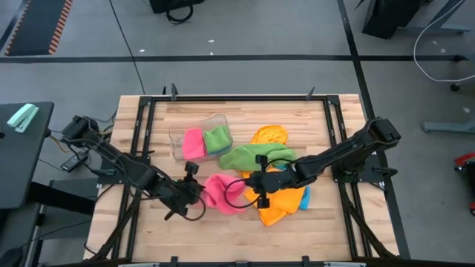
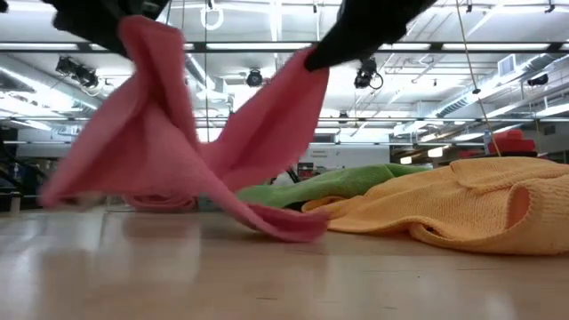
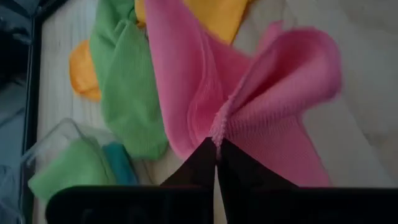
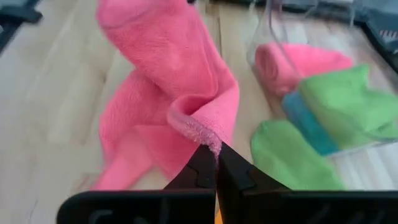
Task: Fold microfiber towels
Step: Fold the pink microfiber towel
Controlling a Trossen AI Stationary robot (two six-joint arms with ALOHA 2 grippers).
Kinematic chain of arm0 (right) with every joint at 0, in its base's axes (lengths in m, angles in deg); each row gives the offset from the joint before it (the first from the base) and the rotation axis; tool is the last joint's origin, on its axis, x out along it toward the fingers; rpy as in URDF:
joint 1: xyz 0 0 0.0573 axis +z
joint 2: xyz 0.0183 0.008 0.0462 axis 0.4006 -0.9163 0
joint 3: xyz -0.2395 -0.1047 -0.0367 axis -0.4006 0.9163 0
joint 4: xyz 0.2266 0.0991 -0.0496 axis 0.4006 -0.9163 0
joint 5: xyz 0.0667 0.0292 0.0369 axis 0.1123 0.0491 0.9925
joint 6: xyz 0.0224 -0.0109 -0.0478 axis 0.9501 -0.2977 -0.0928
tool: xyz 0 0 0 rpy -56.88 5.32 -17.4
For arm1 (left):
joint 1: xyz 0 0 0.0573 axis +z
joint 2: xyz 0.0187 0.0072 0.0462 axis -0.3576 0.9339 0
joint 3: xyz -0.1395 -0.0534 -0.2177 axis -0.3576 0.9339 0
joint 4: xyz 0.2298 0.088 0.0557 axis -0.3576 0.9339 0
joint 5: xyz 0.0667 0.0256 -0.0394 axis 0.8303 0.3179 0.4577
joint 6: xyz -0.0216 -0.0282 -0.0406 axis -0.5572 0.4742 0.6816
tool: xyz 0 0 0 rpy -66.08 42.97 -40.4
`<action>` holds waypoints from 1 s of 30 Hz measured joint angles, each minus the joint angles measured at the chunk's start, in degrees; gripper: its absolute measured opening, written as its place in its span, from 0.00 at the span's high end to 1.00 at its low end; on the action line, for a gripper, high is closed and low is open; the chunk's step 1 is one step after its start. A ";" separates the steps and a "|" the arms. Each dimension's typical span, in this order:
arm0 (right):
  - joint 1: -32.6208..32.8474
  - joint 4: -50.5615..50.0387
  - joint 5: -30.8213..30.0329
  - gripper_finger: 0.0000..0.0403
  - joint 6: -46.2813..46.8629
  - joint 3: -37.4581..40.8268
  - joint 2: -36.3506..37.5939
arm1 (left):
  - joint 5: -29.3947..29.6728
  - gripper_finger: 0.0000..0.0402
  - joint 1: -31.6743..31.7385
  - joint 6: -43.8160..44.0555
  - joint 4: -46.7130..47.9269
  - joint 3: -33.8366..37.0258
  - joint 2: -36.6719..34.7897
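The left end effector [image 3: 216,163] pinches a pink towel [image 3: 261,106] beside a green towel [image 3: 127,93].

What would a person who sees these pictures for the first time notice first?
The bright pink towel stands out first: it hangs above the front middle of the wooden table, pinched by the left tool at one edge and the right tool at another. Next comes the loose heap of orange towel and green towel just right of it. Behind them, a clear tub holds folded pink and green cloths.
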 joint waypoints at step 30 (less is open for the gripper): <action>0.32 -1.97 3.97 1.00 3.42 0.10 2.77 | -4.11 0.87 0.14 33.01 -11.07 13.24 -2.25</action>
